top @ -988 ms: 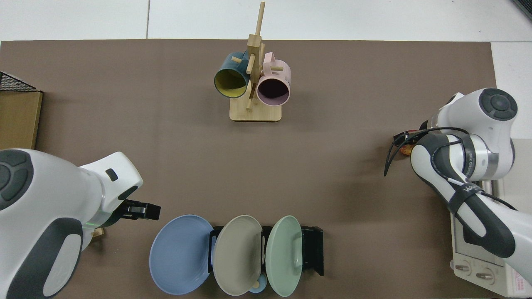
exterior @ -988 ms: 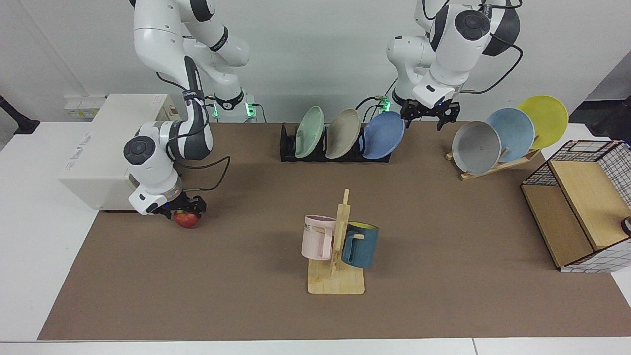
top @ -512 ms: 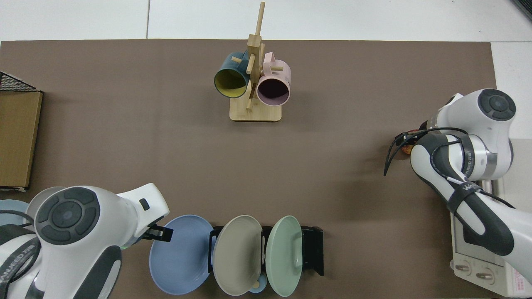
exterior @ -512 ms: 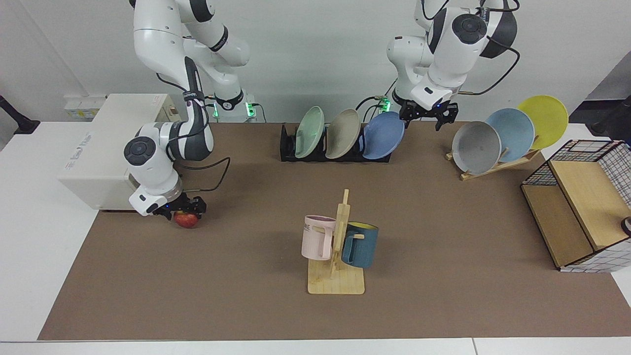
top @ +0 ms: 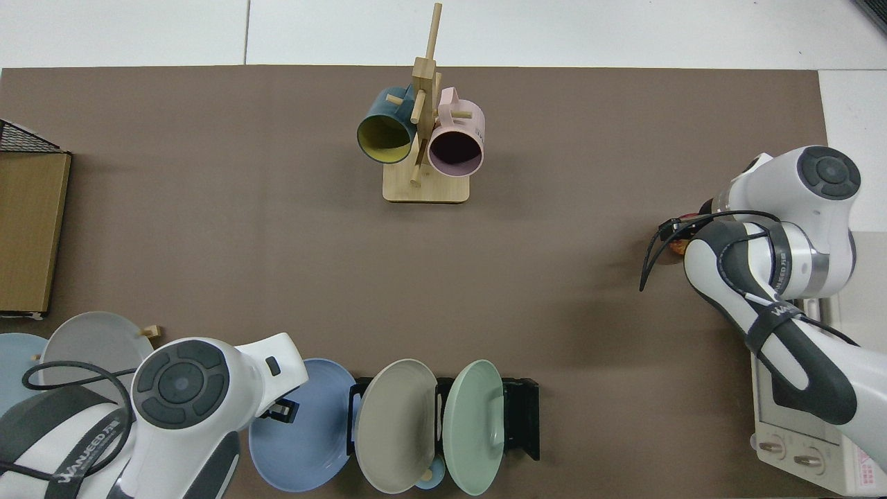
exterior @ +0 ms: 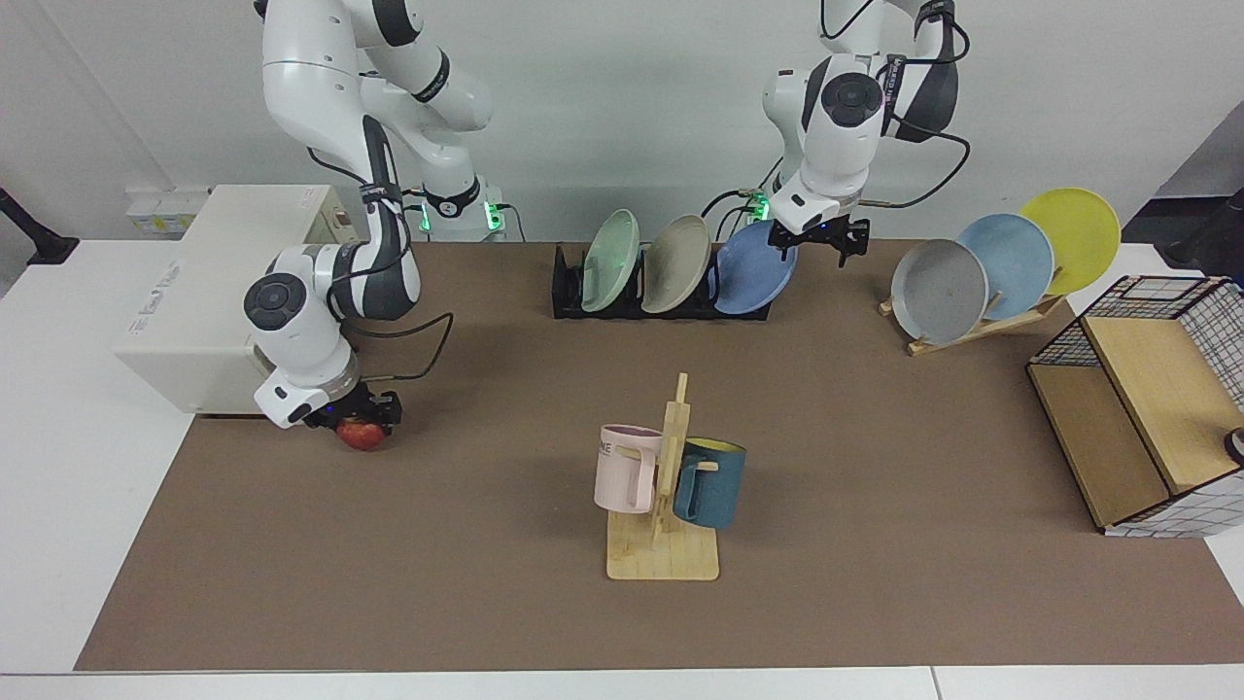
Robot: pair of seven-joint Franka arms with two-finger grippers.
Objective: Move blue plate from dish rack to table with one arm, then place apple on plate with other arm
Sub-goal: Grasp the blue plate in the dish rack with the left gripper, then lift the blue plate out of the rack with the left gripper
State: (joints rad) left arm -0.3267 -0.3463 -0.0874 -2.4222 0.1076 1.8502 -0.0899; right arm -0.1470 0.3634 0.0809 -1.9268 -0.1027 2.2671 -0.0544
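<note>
Now the left gripper (exterior: 814,236), fingers spread, hangs at the blue plate's (exterior: 753,272) two-o'clock rim, while the right gripper (exterior: 362,416) pinches the apple (exterior: 362,435) on the bench (exterior: 486,583).

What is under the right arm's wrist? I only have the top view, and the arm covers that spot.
Observer: The apple. It appears to rest on the table, with the right gripper directly over it.
Operator: How high is the left gripper?
Observer: The left gripper is level with the upper rim of the blue plate, and it is open.
Operator: Is the plate lifted?
Observer: No, its lower edge sits in the dish rack.
</note>
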